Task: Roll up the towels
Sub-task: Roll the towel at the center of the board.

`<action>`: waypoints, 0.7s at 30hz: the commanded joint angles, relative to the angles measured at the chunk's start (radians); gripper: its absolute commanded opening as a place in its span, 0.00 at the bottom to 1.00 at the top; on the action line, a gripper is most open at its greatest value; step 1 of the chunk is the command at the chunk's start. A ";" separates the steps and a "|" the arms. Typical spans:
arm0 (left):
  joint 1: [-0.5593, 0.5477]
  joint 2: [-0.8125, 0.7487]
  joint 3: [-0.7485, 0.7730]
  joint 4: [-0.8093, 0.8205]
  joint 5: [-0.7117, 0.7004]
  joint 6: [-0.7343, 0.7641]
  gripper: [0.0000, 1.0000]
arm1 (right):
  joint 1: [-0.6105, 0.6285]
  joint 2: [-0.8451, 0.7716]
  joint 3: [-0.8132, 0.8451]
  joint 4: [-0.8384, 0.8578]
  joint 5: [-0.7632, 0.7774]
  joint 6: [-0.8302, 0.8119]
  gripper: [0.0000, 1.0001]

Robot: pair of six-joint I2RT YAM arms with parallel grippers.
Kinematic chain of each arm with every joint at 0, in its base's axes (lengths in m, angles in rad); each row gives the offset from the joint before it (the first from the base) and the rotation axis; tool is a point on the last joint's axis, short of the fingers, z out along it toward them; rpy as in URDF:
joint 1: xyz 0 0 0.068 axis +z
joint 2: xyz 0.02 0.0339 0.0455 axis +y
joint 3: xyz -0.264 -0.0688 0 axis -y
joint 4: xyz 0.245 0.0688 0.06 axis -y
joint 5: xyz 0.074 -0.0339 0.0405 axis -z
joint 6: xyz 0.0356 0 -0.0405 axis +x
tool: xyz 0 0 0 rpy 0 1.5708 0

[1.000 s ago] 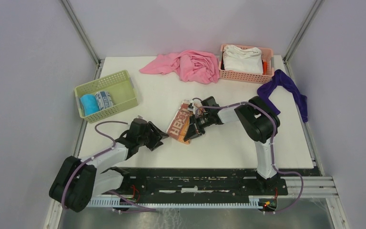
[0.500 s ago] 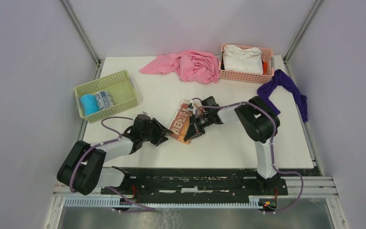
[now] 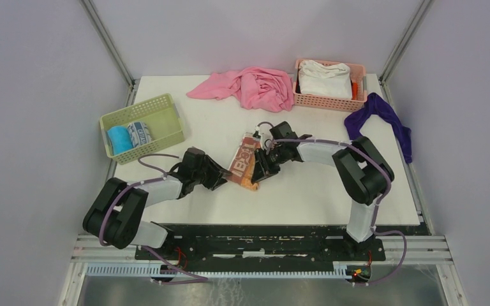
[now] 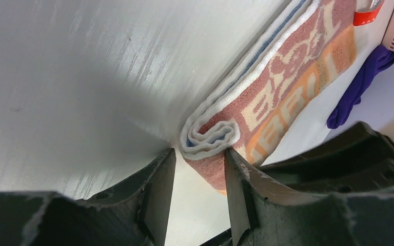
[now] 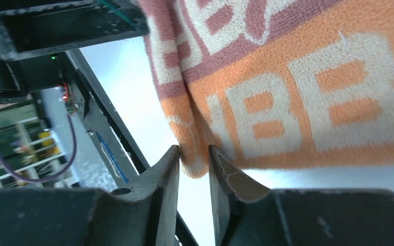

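Observation:
The red-brown and orange towel (image 3: 243, 164) with cream lettering lies mid-table as a folded strip, its near end rolled up (image 4: 210, 141). My left gripper (image 3: 219, 178) is at the strip's left near end. In the left wrist view that gripper (image 4: 200, 156) is open, with the rolled end just between its fingertips. My right gripper (image 3: 259, 169) is at the strip's right edge. In its wrist view it (image 5: 194, 159) is slightly open, with the towel's orange corner (image 5: 197, 165) between the tips. A rolled blue towel (image 3: 118, 139) and a rolled white printed towel (image 3: 140, 133) lie in the green basket (image 3: 166, 102).
A large pink cloth (image 3: 255, 87) lies at the back centre. Beside it, a pink basket (image 3: 329, 102) holds a white cloth (image 3: 323, 79). A purple cloth (image 3: 383, 115) drapes along the table's right edge.
My left gripper moved right up to the towel's rolled end, its jaws narrowing. My right gripper's jaws parted on the towel's corner, and its elbow swung right.

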 commanded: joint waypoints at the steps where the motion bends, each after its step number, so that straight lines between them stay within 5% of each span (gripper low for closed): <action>1: 0.000 0.076 -0.021 -0.141 -0.089 -0.010 0.48 | 0.031 -0.149 0.066 -0.137 0.227 -0.146 0.37; 11: 0.002 0.079 -0.016 -0.157 -0.089 -0.008 0.47 | 0.297 -0.248 0.088 -0.150 0.574 -0.378 0.45; 21: 0.002 0.069 -0.014 -0.165 -0.090 -0.001 0.47 | 0.373 -0.162 0.100 -0.121 0.778 -0.437 0.46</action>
